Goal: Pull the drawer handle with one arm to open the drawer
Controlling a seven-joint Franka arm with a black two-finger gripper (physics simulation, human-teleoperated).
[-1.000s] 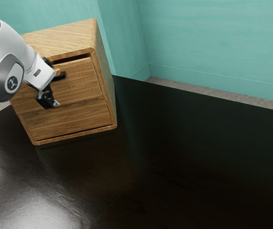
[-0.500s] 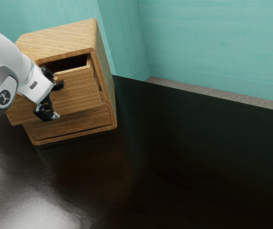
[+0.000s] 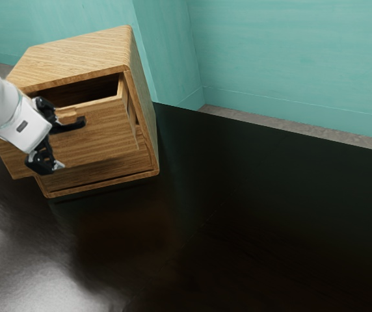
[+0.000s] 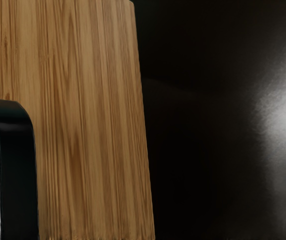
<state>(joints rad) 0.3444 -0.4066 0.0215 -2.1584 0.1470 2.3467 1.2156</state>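
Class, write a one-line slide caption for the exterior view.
Franka end effector at the front of a wooden cabinet's partly open top drawer, on a dark table.

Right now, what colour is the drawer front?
The drawer front is light-brown wood grain; clearest in exterior view.

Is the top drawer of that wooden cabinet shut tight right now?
No, the upper wooden drawer sticks out from the light wooden cabinet, with a dark opening showing behind its front panel.

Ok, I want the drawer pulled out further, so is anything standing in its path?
Nothing visible does. The drawer is partly out of the cabinet, with the gripper at its front. I see nothing on the dark floor ahead of it.
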